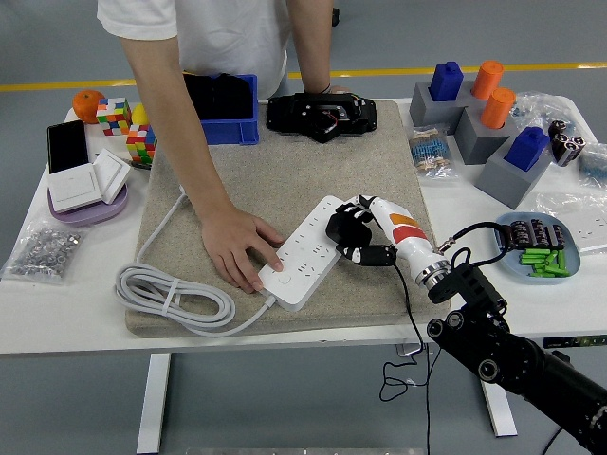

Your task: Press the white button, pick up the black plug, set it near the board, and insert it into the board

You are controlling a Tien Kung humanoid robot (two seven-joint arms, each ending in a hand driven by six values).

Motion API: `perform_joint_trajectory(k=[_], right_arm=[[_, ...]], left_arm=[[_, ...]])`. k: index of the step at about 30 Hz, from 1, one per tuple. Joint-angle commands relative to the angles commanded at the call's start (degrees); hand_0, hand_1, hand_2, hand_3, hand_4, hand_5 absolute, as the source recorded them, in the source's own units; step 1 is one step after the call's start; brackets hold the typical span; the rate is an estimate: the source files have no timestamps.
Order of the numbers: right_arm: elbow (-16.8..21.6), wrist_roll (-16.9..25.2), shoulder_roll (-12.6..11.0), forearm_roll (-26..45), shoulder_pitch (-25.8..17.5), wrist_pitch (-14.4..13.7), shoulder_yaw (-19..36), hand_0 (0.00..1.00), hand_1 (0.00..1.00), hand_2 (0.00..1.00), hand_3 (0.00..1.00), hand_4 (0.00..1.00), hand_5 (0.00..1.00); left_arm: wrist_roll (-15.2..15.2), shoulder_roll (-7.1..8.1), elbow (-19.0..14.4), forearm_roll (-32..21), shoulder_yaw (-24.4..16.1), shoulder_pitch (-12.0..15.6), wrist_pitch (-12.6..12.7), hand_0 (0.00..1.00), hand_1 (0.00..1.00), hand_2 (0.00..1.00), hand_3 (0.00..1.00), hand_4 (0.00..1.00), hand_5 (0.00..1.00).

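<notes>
A white power strip (300, 261) lies slanted on the beige mat (285, 180). Its white button (284, 279) is at the near-left end, close to a person's fingers. My right hand (349, 232) comes in from the lower right and is shut on the black plug (339, 230), held over the strip's far right end. The plug's black cable (410, 322) trails down past the table's front edge. A person's hand (232, 248) lies flat on the mat and holds the strip's left end. My left arm does not show.
The strip's grey cord (171, 296) is coiled at the mat's front left. At the back stand a blue bin (228, 116) and a black device (318, 116). A blue tray (542, 248) with green parts sits right. Wall switches (85, 182) and a screw bag (40, 252) lie left.
</notes>
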Motion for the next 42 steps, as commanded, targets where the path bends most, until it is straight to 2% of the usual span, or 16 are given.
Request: perform_joint_trajectory(k=[20, 21, 26, 27, 32, 33, 42], right_arm=[[-0.12, 0.36, 0.00, 0.49, 0.15, 0.25, -0.19, 0.599, 0.525, 0.534, 0.596, 0.813, 0.016], [-0.12, 0.40, 0.00, 0.55, 0.17, 0.31, -0.17, 0.723, 0.666, 0.641, 0.637, 0.888, 0.065], [-0.13, 0.48, 0.00, 0.68, 0.15, 0.57, -0.08, 0.723, 0.666, 0.641, 0.637, 0.888, 0.065], [-0.15, 0.50, 0.00, 0.75, 0.14, 0.60, -0.09, 0.762, 0.712, 0.679, 0.684, 0.969, 0.145], [-0.19, 0.28, 0.00, 0.75, 0.06, 0.94, -0.24, 0.762, 0.712, 0.679, 0.684, 0.969, 0.145], [-0.19, 0.26, 0.00, 0.76, 0.05, 1.02, -0.25, 0.779, 0.743, 0.709, 0.710, 0.998, 0.217], [-0.17, 0.28, 0.00, 0.64, 0.07, 1.35, -0.07, 0.785, 0.745, 0.712, 0.716, 0.998, 0.213]], left_arm=[[0.02, 0.02, 0.00, 0.23, -0.15, 0.00, -0.01, 0.692, 0.666, 0.641, 0.647, 0.560, 0.172], [0.02, 0.02, 0.00, 0.32, -0.21, -0.01, -0.01, 0.692, 0.666, 0.642, 0.647, 0.561, 0.172], [0.01, 0.01, 0.00, 0.22, -0.14, 0.02, -0.01, 0.692, 0.666, 0.642, 0.647, 0.561, 0.172], [0.00, 0.01, 0.00, 0.12, -0.04, 0.02, -0.01, 0.695, 0.666, 0.643, 0.647, 0.559, 0.171], [-0.02, -0.02, 0.00, 0.09, -0.01, 0.02, -0.01, 0.695, 0.666, 0.643, 0.647, 0.559, 0.171], [-0.01, -0.02, 0.00, 0.10, -0.02, 0.04, -0.01, 0.691, 0.666, 0.642, 0.647, 0.559, 0.171], [0.03, 0.00, 0.00, 0.07, 0.10, 0.00, -0.04, 0.691, 0.665, 0.642, 0.647, 0.559, 0.171]])
